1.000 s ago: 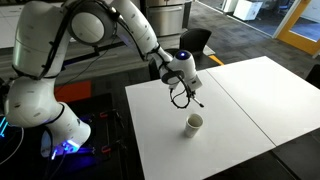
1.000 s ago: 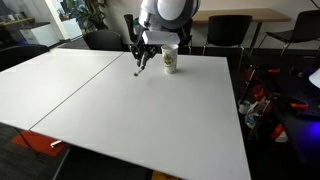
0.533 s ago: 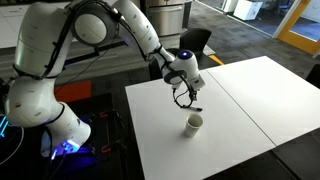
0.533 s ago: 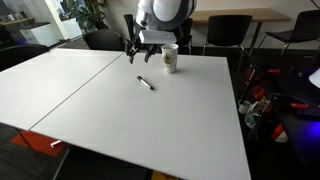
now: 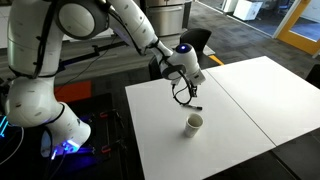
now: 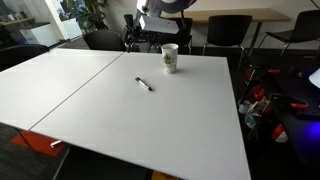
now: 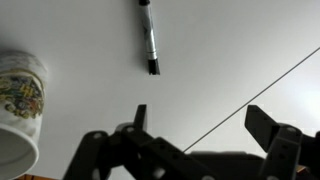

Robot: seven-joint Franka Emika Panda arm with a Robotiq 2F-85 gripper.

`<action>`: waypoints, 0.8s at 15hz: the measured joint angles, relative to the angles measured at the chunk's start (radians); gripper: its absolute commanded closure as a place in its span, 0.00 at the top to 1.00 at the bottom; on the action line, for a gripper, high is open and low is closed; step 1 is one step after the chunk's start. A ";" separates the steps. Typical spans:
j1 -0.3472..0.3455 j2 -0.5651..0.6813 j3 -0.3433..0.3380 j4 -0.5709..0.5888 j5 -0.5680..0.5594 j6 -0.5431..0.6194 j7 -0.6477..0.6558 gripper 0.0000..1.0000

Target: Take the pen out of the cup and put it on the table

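The claw [image 7: 201,128] is seen in the wrist view with its jaws held wide apart and nothing between them, raised clear of the bench [image 7: 230,40]; the pen [image 7: 149,36] is found just beyond the fingertips, lying flat on the white surface, out of the cup [image 7: 18,100] and apart from it; the cup is seen upright to one side; in an exterior view the pen [image 6: 145,85] is shown near the cup [image 6: 169,58], not touching it. The placing is judged done, so only the retreat is left; it is best made as a straight lift with the jaws apart, so that the pen is not nudged or rolled; the black cable loop [image 5: 182,97] hanging by the wrist should be held off the cup.
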 measured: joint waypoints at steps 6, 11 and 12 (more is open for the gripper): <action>0.001 -0.126 0.007 -0.122 0.000 0.000 0.000 1.00; 0.000 -0.233 0.016 -0.229 0.000 0.000 0.000 1.00; -0.002 -0.252 0.020 -0.247 0.000 0.000 0.000 1.00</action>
